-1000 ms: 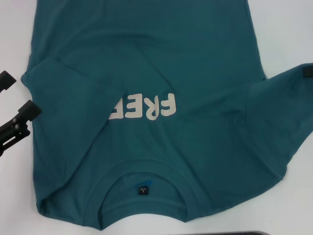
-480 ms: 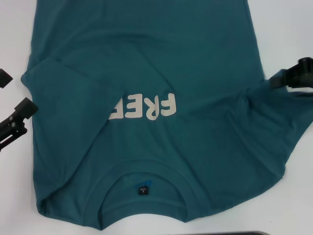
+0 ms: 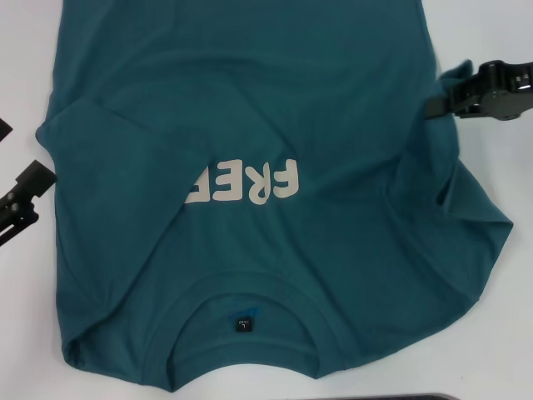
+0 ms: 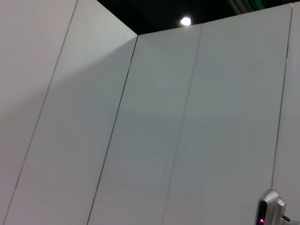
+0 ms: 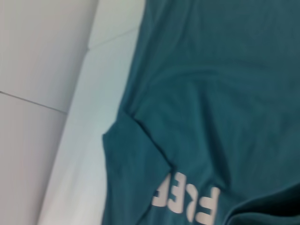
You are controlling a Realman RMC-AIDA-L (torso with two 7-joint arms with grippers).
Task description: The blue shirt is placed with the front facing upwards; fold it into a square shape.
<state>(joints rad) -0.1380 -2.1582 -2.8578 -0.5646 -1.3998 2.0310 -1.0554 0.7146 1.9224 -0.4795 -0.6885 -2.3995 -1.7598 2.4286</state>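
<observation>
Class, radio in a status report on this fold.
Right gripper shut on blue shirt sleeve. Left gripper open, off the shirt's edge. Left sleeve folded in. Nothing obstructing.

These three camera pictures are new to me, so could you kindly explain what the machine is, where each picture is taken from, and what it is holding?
It is a robot with two arms, each ending in a gripper. The wide picture comes from a camera on its head, looking down at a white table. On the table lies the blue shirt, front up, with cream letters on the chest and the collar nearest the robot. The sleeve on the robot's left is already folded inward over the chest. The right gripper has pinched the other sleeve and holds it up at the shirt's right edge, seemingly to fold it inward too. The left gripper sits off the cloth at the table's left edge, holding nothing. The other two pictures come from wrist cameras: the right one looks across the shirt, the left one sees mostly white wall panels.
</observation>
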